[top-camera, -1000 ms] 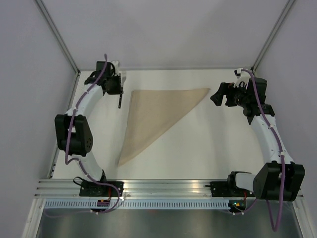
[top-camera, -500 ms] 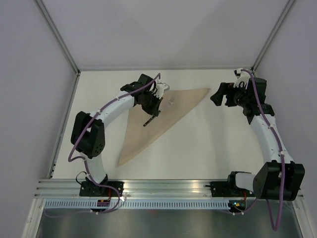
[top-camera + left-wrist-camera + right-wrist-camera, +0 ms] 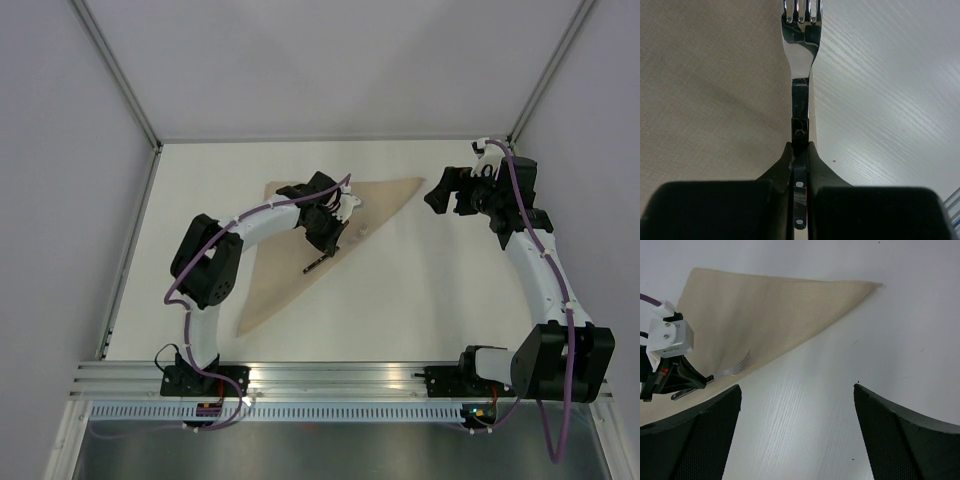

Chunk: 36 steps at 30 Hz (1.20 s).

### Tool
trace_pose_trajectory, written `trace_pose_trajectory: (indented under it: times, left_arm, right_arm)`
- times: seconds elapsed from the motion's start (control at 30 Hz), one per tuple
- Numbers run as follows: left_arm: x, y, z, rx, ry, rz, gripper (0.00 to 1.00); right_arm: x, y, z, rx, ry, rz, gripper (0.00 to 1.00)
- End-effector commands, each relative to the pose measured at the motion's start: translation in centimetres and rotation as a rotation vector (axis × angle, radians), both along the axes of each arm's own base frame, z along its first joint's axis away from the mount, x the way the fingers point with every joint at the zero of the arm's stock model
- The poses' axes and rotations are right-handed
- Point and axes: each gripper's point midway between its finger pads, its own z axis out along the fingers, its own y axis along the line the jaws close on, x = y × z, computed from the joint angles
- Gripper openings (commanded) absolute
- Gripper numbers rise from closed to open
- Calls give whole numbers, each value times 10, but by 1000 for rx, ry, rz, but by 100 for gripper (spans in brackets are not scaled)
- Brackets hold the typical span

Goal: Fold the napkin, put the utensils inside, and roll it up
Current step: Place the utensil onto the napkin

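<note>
The beige napkin [image 3: 278, 268] lies on the table folded into a triangle, its long edge running from far right to near left. My left gripper [image 3: 332, 240] is at the middle of that edge, shut on a fork [image 3: 801, 50] with a black handle. The tines point far-right, low over the napkin's [image 3: 705, 75] edge, and the handle end [image 3: 313, 265] sticks out behind the fingers. The fork [image 3: 737, 365] and napkin [image 3: 775, 310] also show in the right wrist view. My right gripper [image 3: 438, 190] is open and empty beside the napkin's right corner; it also shows in its own wrist view [image 3: 796, 387].
The white table [image 3: 420, 290] is bounded by grey enclosure walls at the back and sides. An aluminium rail [image 3: 340, 375] with the arm bases runs along the near edge. No other utensil is in view.
My left arm has swung from the far left corner rightward and nearer across the napkin, carrying the fork to the napkin's long edge. The right arm has not moved.
</note>
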Motion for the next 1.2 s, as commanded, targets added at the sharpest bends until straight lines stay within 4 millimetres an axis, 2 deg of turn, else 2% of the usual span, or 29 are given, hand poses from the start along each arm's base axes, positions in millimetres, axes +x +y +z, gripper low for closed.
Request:
trace_pose_trajectory:
  times: [0.0, 0.47, 0.93, 1.1, 1.17]
  left_arm:
    - [18, -13, 6, -43, -55, 50, 2]
    - [17, -19, -17, -23, -22, 58, 2]
    - [15, -22, -21, -20, -16, 58, 2]
    - [14, -21, -22, -14, -15, 58, 10]
    - [14, -21, -20, -18, -17, 61, 17]
  right_arm:
    - [3, 1, 4, 7, -17, 3, 98]
    - [2, 1, 5, 5, -20, 6, 98]
    - [1, 2, 4, 6, -17, 9, 98]
    - [1, 2, 5, 7, -20, 10, 98]
    - [1, 2, 4, 8, -18, 10, 98]
